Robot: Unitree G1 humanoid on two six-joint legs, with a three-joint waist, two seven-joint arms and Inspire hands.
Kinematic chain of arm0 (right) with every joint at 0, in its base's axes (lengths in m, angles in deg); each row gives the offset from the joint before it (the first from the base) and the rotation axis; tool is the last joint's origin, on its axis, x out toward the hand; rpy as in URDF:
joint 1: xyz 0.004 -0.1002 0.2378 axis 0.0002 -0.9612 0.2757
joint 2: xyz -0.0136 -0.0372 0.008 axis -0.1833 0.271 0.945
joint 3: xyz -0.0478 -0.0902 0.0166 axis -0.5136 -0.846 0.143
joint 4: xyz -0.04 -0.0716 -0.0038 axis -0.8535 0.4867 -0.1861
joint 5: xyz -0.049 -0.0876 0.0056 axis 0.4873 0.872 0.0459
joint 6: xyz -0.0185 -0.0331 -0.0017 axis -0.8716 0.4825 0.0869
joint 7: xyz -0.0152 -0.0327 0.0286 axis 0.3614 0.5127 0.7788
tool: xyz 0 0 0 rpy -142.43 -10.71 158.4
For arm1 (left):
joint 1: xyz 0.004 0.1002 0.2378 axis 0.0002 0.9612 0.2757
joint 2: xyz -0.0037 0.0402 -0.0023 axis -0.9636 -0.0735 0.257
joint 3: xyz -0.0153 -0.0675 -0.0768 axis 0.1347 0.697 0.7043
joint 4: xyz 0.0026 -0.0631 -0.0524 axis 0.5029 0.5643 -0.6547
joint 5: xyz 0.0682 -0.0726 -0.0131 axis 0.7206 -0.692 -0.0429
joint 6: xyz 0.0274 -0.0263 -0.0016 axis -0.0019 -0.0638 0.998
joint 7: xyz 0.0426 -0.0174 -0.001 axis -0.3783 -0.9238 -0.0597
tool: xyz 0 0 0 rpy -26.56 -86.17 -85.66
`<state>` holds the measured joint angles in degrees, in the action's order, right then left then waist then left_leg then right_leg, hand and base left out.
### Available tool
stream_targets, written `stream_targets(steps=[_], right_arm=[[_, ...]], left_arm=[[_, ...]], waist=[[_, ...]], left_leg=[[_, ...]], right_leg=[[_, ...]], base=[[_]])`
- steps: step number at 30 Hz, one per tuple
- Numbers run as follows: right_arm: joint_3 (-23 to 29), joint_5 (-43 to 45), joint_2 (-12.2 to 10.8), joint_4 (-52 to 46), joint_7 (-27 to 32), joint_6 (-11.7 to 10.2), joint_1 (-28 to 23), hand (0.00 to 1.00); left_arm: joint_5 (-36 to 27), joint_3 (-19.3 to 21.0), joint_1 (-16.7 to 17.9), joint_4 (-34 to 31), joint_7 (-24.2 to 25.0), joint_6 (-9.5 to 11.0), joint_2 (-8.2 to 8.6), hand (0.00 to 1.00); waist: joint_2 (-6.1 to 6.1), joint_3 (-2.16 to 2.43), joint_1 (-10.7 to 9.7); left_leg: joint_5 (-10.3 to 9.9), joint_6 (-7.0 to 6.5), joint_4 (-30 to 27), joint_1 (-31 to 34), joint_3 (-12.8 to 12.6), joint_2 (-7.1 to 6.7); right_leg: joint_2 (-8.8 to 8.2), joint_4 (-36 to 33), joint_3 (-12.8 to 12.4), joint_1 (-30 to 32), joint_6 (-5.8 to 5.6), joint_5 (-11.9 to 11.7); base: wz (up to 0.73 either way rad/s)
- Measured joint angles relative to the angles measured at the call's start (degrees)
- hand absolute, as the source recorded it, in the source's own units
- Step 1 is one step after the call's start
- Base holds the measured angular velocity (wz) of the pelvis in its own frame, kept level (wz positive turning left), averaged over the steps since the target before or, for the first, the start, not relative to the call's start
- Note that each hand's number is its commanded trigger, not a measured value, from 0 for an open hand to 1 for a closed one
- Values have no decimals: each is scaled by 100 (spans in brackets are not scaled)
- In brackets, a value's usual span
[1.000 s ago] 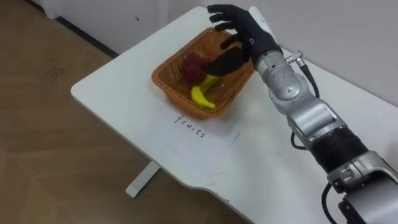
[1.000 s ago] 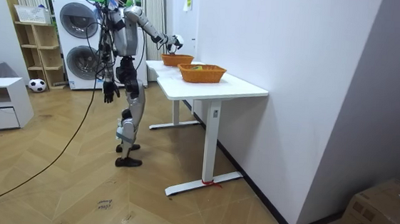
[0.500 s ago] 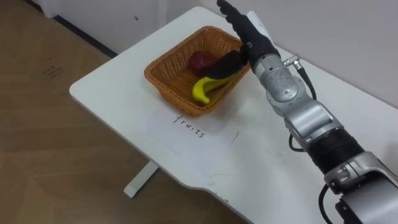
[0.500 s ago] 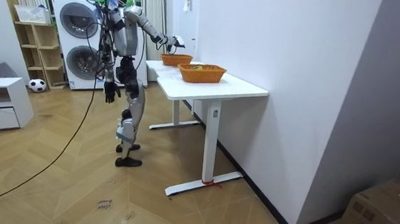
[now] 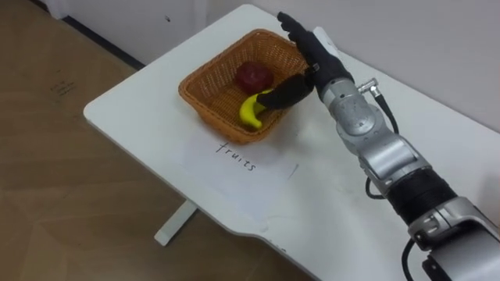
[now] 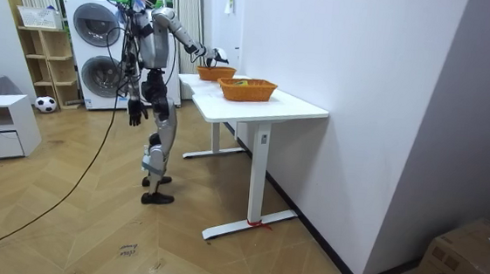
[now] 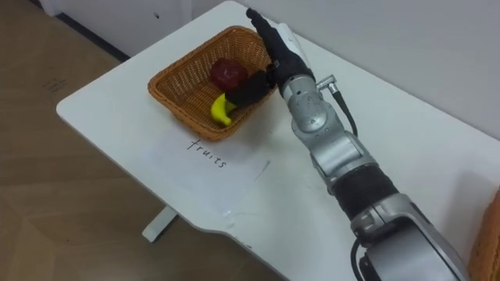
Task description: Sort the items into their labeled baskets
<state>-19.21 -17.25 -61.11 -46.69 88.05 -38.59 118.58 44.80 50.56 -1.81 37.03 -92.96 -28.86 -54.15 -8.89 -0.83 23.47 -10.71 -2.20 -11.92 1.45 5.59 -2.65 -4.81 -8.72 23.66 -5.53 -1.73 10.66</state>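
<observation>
Right robot hand point(image 5: 319, 56) is now hovering at the right rim of the fruit basket point(image 5: 209, 108), having drawn back from over its middle, where it was spreading wide a second ago. Its fingers point(image 5: 299, 33) are stretching straight and close together toward the far wall, holding nothing. The thumb is angling down and left over the rim toward the banana point(image 5: 250, 112). That banana is lying inside the basket, near the red apple point(image 5: 254, 76), which is showing more fully than before. The basket is sitting on the white counter point(image 5: 148, 101), with a paper label point(image 5: 246, 164) just on its near side. Left robot hand point(image 6: 133, 111) is hanging beside the thigh.
</observation>
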Motion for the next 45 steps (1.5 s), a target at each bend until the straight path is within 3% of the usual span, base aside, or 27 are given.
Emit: stream_targets(steps=[6,14,23,28,34,39,42,45], right_arm=[[8,3,6,-11,12,-5,0,0],[126,2,161,38,8,-19,11,0],[699,-27,421,-588,13,-16,29,0],[959,-28,479,-1060,-9,-17,28,0],[1461,-81,722,-1547,53,-20,29,0],[1758,-267,1044,-1730,100,-51,29,0],[1922,-664,1235,-1730,128,-52,27,0],[2228,-987,1274,-1732,137,-52,23,0]], left_arm=[[1,2,-17,-149,-109,11,-9,0],[-2,4,-158,-56,-198,17,-8,0],[-4,108,-195,-24,-245,19,-14,0],[-6,-3,-169,-26,-265,19,-14,0],[-32,0,-254,-37,-254,67,14,0],[-142,0,-289,-172,-271,258,40,0],[-193,7,-256,-256,-335,267,36,0],[-288,8,-196,-262,-329,267,33,0]], waist=[[12,-3,-127],[160,-59,-292],[299,-23,-501],[309,13,-809],[332,71,-1086],[333,79,-1402],[320,88,-1536],[321,89,-1704]], left_leg=[[1,-2,8,-7,1,-6],[2,-4,-11,-99,-100,10],[-2,-8,57,-222,-280,52],[-1,-8,63,-245,-326,72],[-2,-7,85,-333,-540,104],[-3,-7,181,-426,-665,138],[-1,-6,220,-452,-734,175],[-1,-5,244,-502,-829,195]], right_leg=[[-5,4,-5,-6,0,0],[-51,1,-67,-52,-1,0],[-5,-10,-161,-93,2,-1],[-6,-15,-199,-84,3,-2],[1,-17,-468,-59,17,-10],[73,-17,-610,-71,30,-51],[95,-16,-639,-38,49,-88],[113,-15,-751,-44,49,-87]], base=[[0],[-7],[-9],[-4],[-20],[-12],[-19],[-11]])
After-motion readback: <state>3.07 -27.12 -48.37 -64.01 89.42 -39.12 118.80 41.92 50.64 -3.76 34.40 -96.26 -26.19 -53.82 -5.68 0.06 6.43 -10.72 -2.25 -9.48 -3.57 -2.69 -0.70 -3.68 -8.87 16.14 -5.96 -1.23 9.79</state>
